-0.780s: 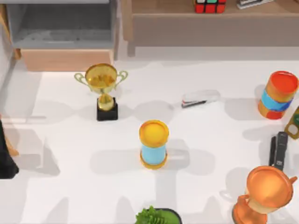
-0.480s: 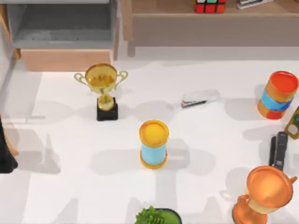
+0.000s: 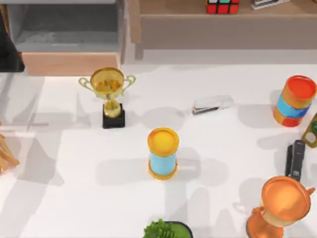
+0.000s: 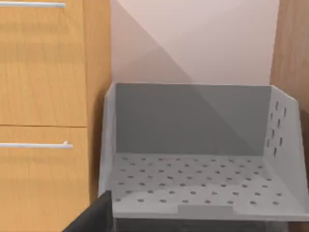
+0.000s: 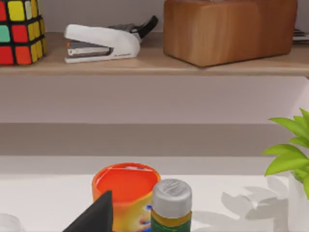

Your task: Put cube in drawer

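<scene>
Top view: cube sits on shelf, far from open drawer; pincer states cannot be told; a mistimed grasp could knock it off.

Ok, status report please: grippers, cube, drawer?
Left arm at open drawer, drawer bare. Cube on shelf, untouched. Nothing blocking drawer.

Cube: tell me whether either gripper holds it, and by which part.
Nothing holds it. The cube sits untouched on the wooden shelf; the left arm is up by the open drawer, which has nothing in it.
</scene>
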Robot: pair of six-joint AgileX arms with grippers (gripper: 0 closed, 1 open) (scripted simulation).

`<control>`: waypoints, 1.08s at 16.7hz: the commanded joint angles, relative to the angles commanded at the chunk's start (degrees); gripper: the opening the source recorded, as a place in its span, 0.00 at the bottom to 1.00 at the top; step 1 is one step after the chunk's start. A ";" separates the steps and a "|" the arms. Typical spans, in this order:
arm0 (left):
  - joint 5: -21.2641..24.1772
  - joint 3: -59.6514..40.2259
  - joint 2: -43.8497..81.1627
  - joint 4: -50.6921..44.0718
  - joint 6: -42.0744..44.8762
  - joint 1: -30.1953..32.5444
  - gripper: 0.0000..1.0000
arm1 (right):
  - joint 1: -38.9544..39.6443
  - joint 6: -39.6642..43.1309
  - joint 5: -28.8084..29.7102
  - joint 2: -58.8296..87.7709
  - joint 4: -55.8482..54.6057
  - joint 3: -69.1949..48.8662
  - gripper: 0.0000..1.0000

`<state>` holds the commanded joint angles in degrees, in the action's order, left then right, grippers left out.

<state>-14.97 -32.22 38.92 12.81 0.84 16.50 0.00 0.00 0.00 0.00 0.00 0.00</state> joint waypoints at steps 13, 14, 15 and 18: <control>-26.25 -59.95 86.07 24.45 0.40 28.51 1.00 | 0.00 0.00 0.00 0.00 0.00 0.00 1.00; -27.67 -62.57 90.14 25.23 0.30 29.86 1.00 | 0.00 0.00 0.00 0.00 0.00 0.00 1.00; -28.94 -64.75 93.63 25.85 0.21 31.00 1.00 | 0.00 0.00 0.00 0.00 0.00 0.00 1.00; -31.76 -68.75 100.50 26.91 0.03 33.24 1.00 | 0.00 0.00 0.00 0.00 0.00 0.00 1.00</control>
<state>-46.72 -100.98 139.42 39.72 0.87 49.73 0.00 0.00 0.00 0.00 0.00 0.00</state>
